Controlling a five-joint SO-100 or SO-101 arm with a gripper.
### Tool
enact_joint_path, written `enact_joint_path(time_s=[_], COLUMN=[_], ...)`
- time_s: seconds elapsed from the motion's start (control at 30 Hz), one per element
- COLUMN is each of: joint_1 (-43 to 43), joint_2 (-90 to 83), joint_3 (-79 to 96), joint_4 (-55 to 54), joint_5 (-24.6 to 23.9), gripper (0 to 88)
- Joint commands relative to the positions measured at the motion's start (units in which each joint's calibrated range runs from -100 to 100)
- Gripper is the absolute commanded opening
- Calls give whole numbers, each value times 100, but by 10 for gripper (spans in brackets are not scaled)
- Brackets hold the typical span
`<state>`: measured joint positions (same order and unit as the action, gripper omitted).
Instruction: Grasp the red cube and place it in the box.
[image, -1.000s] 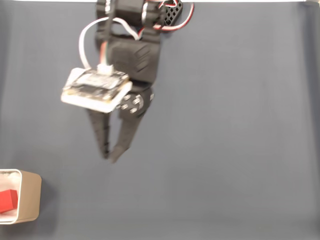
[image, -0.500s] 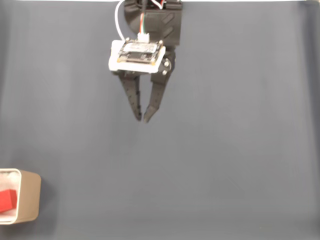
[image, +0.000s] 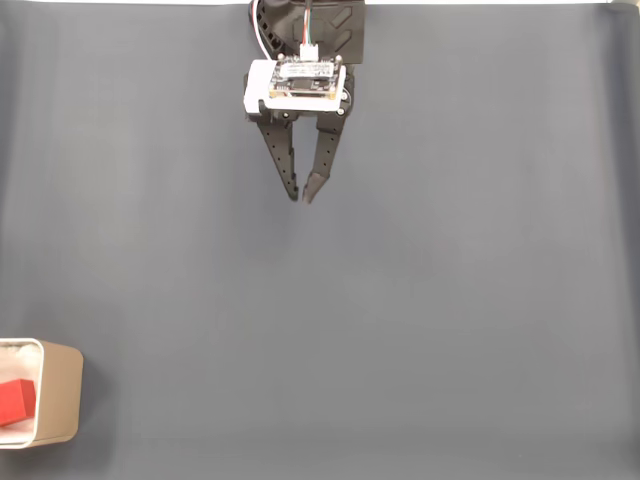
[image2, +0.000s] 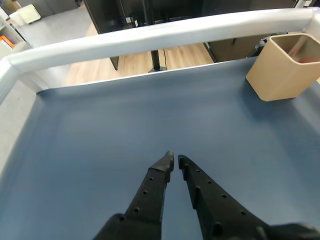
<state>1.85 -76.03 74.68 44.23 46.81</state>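
The claw (image: 301, 198) hangs near the top middle of the fixed view, its two black, tapering fingers (image: 283, 160) studded with small round holes and drawn in until only a thin sliver of gap shows at the tips; it has hold of nothing. In the wrist view the same claw (image2: 174, 160) reaches up from the bottom edge, tips almost touching, pointing toward the far rail. A white-framed circuit board (image: 297, 88) sits atop the wrist, with thin wires running up from it. Below lies the bench (image: 450, 300), covered in a smooth, matte, slate-blue sheet, bordered in the wrist view by a rounded pale rail (image2: 150, 35). Well apart from the claw, at the lower left edge of the fixed view, stands the box (image: 62, 392), tan and cardboard-like outside with rounded corners and a white rim, its long axis running up and down the picture. The red cube (image: 16, 401), matte and flat-faced, lies inside it, cut by the frame's edge.
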Motion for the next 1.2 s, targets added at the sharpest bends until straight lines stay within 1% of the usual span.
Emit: enact_joint_path(time_s=[0.0, 0.13, 0.17, 0.47, 0.8, 1.17], joint_1=[-86, -93, -114, -335, -313, -299], joint_2=[-586, -1123, -1678, -2319, -2371, -2380], joint_3=[314, 798, 1327, 1993, 2450, 2504], joint_4=[192, 487, 847, 1396, 1708, 2396], joint_5=[122, 132, 147, 171, 93, -20], gripper=[0, 0, 0, 0, 0, 0])
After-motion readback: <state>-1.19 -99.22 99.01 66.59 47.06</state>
